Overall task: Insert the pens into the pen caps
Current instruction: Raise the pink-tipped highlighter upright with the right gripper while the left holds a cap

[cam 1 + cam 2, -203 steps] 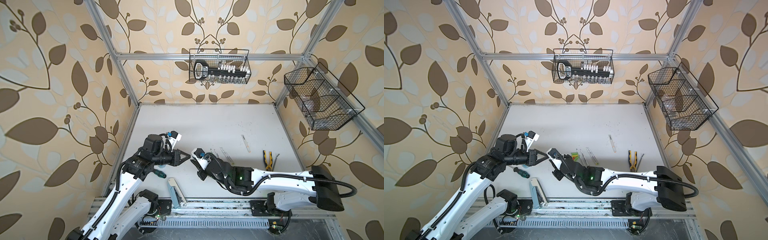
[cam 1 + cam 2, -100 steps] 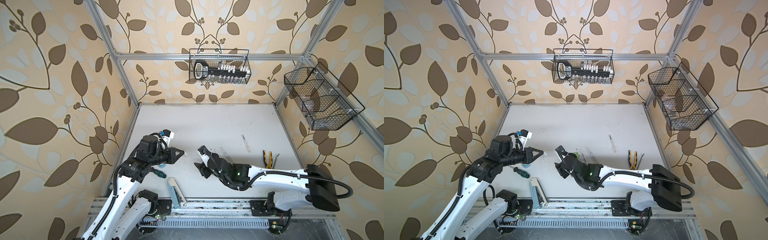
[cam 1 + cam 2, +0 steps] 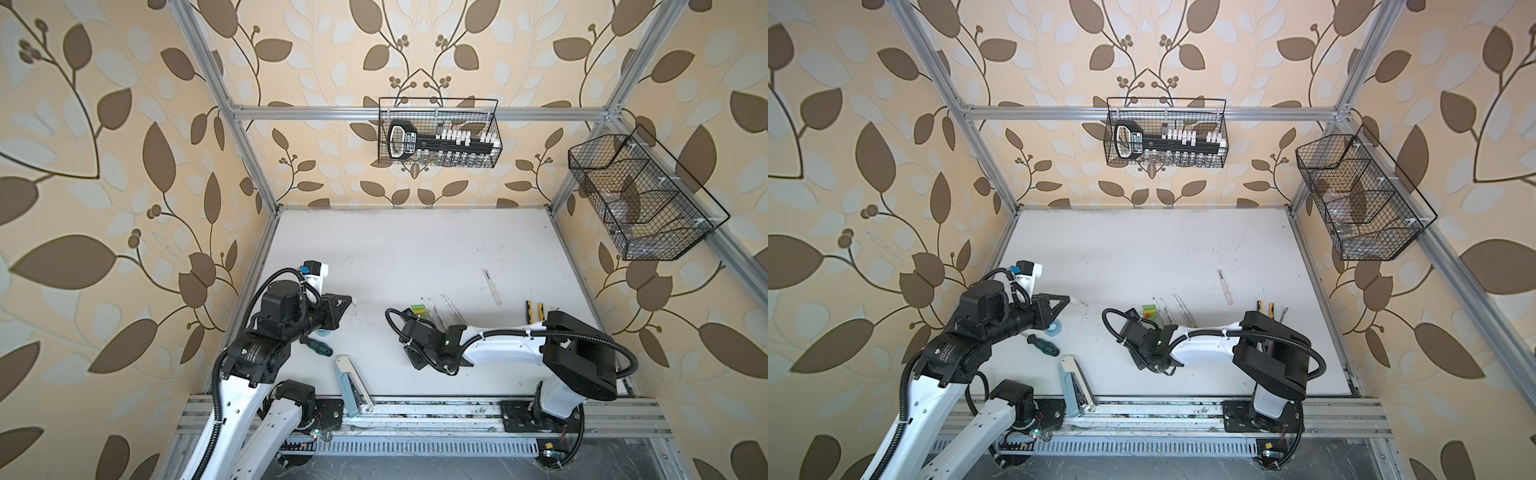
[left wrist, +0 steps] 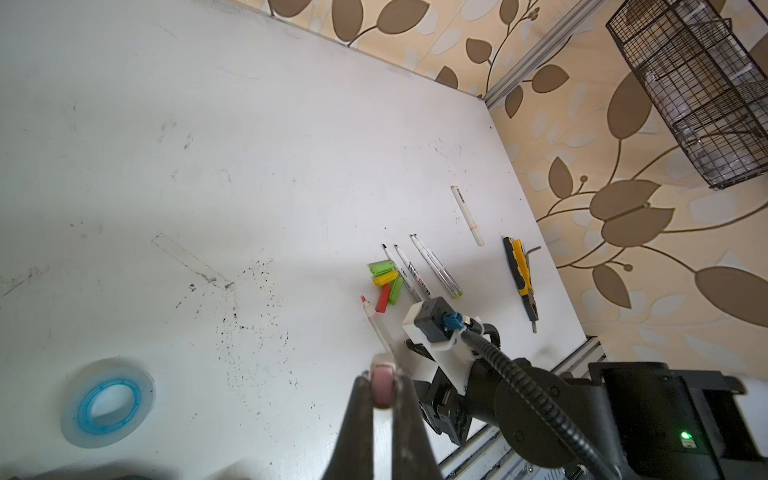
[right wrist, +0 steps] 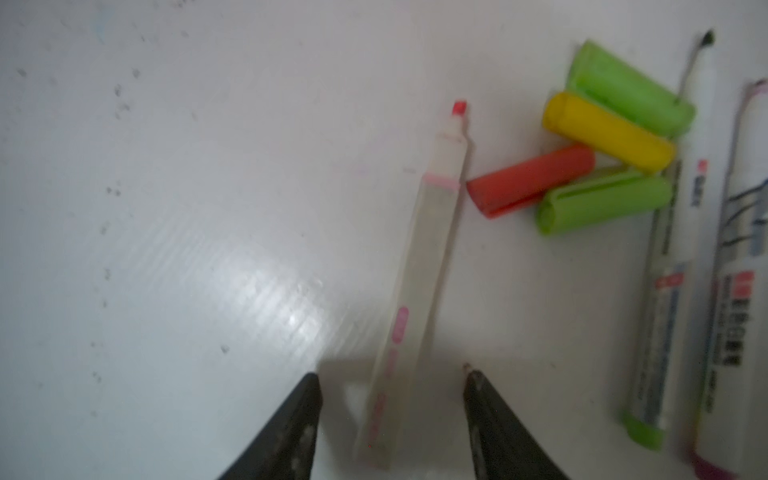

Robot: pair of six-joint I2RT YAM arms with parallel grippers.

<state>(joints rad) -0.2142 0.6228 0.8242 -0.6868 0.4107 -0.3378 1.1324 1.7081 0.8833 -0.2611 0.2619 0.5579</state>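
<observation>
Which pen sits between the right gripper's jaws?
The red-tipped pen: it alone lies between the open right gripper's jaws, untouched. The other pens lie beyond the caps.

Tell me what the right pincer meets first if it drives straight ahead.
Probably the pink-tipped pen, lying between the right pincer's open jaws; the red cap sits aside. Depth is unclear.

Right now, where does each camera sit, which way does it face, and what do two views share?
Both top views: high above the front, looking down on the table; left arm and right arm show.
Left wrist: faces across the table toward the right arm; left gripper shut on a pale cap.
Right wrist: low, facing down; open right gripper astride the red-tipped pen.
Shared: both wrist views show that pen and the coloured caps.
</observation>
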